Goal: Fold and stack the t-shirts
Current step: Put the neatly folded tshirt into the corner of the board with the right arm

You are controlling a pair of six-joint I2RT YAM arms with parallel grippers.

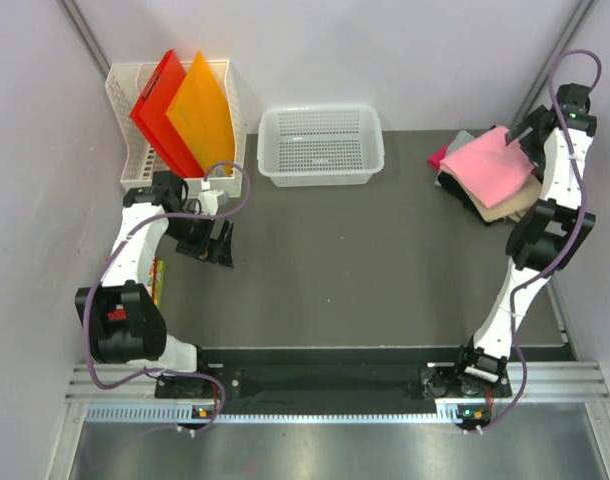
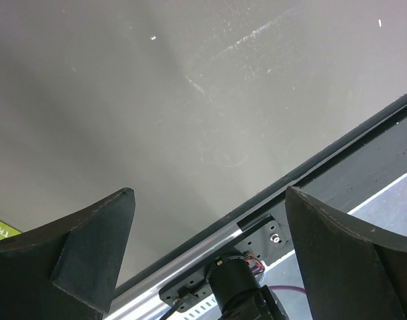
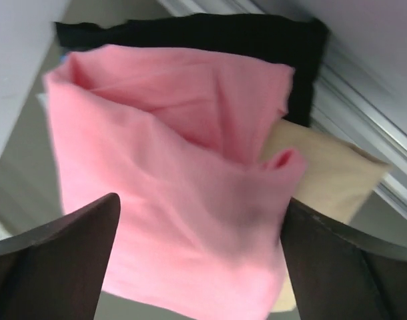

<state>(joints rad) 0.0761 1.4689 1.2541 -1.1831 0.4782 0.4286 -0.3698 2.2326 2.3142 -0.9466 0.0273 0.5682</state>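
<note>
Item 1, right gripper (image 3: pixel 202 207): I read its jaws as standing wide apart and holding nothing. The cloth lies under them rather than pinched between them.

Item 2, light pink t-shirt (image 3: pixel 183 180): it sits directly beneath my right gripper and spans the whole gap between the fingers. It is loosely folded, with a rumpled ridge and a puffed corner towards the right finger. It tops the stack.

Item 3, the stack: a black t-shirt (image 3: pixel 210 33) shows beyond the pink one, and a tan t-shirt (image 3: pixel 330 173) pokes out under it on the right-finger side. Magenta (image 1: pixel 440 157) and grey (image 1: pixel 463 140) edges show only in the top view.

Item 4, handling: I judge it light, soft and limp, so it should sag and unfold if lifted by one layer. I would pinch through all layers at a folded edge or corner and avoid snagging the tan one below.

Item 5, left gripper (image 2: pixel 210 193): it is fully spread and empty, with only bare table (image 2: pixel 190 100) below it. The stack is well away, across the table.
</note>
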